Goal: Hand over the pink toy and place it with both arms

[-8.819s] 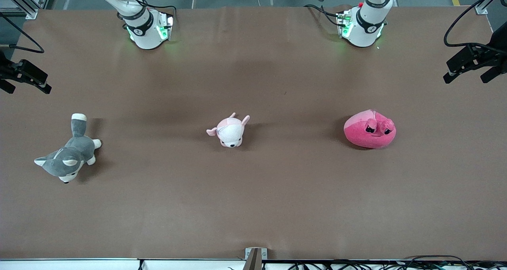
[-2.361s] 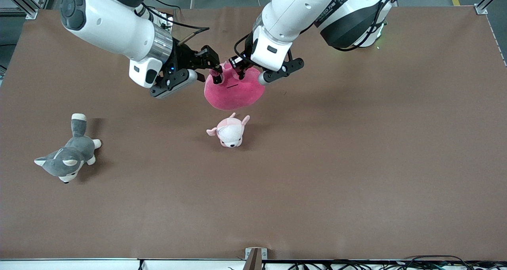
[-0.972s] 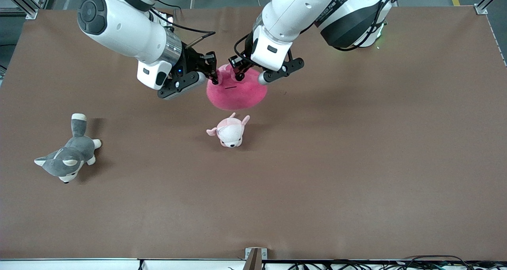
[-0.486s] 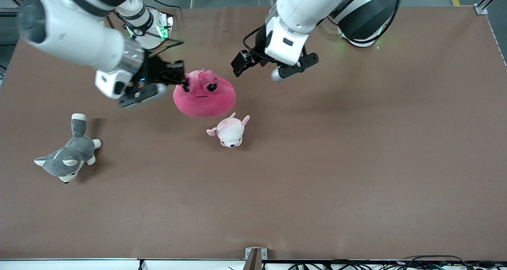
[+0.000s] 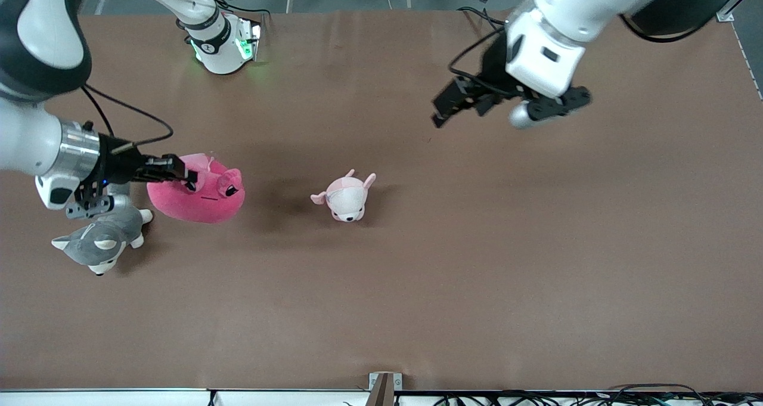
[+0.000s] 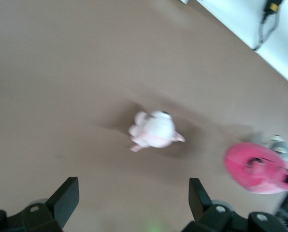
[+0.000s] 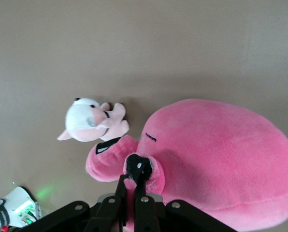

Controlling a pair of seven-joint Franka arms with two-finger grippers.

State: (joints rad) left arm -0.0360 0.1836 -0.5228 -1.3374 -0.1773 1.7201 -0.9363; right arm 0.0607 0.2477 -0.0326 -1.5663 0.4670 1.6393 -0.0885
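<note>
- Right hand (image 5: 189,178) is pinched on a nub of the pink toy (image 5: 197,197), beside the husky (image 5: 101,242) at its 2 o'clock.
- Left hand (image 5: 462,102), fingers wide apart and empty, hangs over bare desk (image 5: 536,245).

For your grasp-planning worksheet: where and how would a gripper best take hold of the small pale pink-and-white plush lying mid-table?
Probably from straight above, closing across the rounded body of the small pale plush, between its ears and snout. It lies flat with open table all round; the ears look thin and floppy. The pink toy is held by the right gripper, and the left gripper hangs open.
</note>
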